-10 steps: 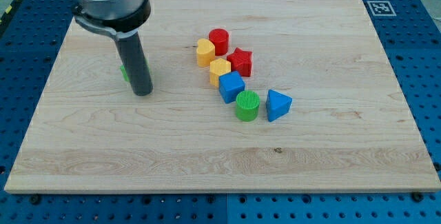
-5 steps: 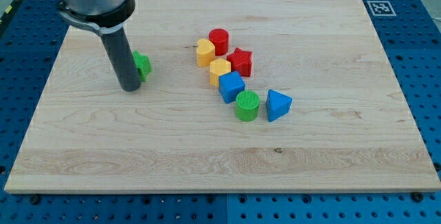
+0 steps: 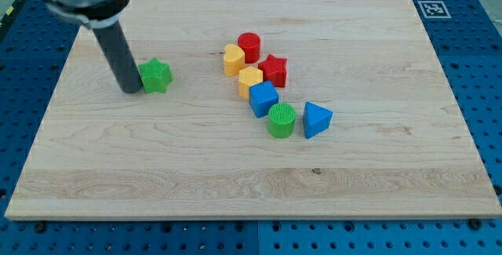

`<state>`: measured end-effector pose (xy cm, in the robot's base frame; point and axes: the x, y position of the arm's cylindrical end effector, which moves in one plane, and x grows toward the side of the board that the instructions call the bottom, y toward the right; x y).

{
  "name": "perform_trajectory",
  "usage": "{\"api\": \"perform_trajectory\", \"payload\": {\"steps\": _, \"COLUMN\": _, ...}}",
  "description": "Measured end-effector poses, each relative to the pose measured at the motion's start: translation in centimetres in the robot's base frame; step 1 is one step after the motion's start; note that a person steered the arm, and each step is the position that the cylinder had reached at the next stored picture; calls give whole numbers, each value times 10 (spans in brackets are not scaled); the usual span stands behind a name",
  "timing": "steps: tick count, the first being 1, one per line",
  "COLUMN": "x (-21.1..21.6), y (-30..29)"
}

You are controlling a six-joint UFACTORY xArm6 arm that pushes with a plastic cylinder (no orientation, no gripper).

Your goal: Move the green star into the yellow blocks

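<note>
The green star (image 3: 156,75) lies on the wooden board (image 3: 251,176) in the left half. My tip (image 3: 131,90) stands right at the star's left side, touching or nearly touching it. The yellow heart-shaped block (image 3: 233,60) and the yellow hexagonal block (image 3: 250,79) sit near the middle of the board, well to the right of the star.
A red cylinder (image 3: 249,46) and a red star (image 3: 274,70) adjoin the yellow blocks. A blue cube (image 3: 263,98), a green cylinder (image 3: 281,120) and a blue triangular block (image 3: 316,119) lie below and to the right of them.
My tip has moved to the view's left and slightly up, from the star's front to its left side. The star is now fully uncovered.
</note>
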<state>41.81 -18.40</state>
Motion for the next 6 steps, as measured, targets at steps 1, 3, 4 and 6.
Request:
{"api": "perform_trajectory", "payload": {"steps": 1, "x": -6, "y": 9}}
{"api": "perform_trajectory", "payload": {"steps": 3, "x": -8, "y": 43}}
{"api": "perform_trajectory", "payload": {"steps": 4, "x": -8, "y": 50}}
{"api": "perform_trajectory", "payload": {"steps": 6, "x": -8, "y": 81}}
